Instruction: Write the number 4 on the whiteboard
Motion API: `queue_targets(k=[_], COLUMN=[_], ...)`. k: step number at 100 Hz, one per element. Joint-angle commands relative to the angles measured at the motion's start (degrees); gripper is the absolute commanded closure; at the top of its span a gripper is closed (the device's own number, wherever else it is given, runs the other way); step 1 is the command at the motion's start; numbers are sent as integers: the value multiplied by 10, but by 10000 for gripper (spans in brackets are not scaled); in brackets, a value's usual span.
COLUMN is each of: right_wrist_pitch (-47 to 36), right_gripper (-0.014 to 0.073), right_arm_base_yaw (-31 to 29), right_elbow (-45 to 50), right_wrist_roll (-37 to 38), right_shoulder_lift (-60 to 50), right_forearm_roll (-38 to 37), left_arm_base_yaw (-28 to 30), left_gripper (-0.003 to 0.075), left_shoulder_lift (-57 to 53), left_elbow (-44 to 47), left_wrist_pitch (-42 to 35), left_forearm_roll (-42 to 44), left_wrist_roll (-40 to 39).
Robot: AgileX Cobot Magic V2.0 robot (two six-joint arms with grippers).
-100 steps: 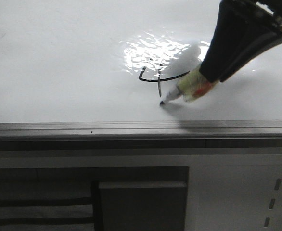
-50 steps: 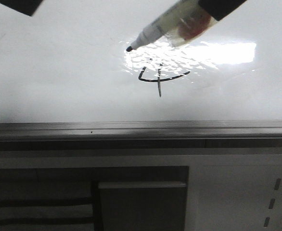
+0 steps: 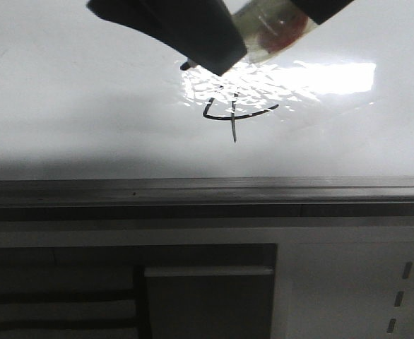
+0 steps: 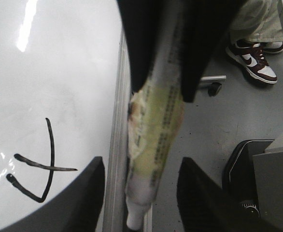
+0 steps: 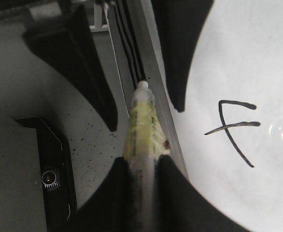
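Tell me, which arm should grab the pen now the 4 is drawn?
Probably left. The left gripper hangs open with its fingers either side of the marker's tip end, ready to close. The right gripper is shut on the marker.

Right tool (image 5: 140, 166) raised, fingers clamped on a pen barrel. Left tool (image 4: 140, 193) held opposite, fingers spread either side of the pen tip, not gripping.

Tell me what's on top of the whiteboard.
On the whiteboard sits the number 4, partly washed out by glare. The left gripper covers some board above it.
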Motion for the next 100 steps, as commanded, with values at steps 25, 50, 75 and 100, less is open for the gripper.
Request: queue_targets(k=[25, 50, 75, 100], right_wrist_pitch=[-26, -22, -6, -13], right_gripper=[648, 648, 622, 344], right_arm_base_yaw=[0, 0, 0, -1], right_elbow=[-18, -18, -18, -18], right_wrist_roll=[-6, -6, -6, 5], right_shoulder_lift=[-15, -14, -14, -18], right_forearm_roll=[24, 41, 41, 39], left_arm_base_yaw=[-5, -5, -5, -4], left_gripper=[408, 557, 697, 741], left_shoulder_lift=[3, 3, 3, 3], left_elbow=[-42, -42, -42, -42], left_wrist_pitch=[-6, -5, -4, 22], left_forearm_roll=[-25, -25, -25, -19], left_wrist_roll=[1, 1, 1, 1])
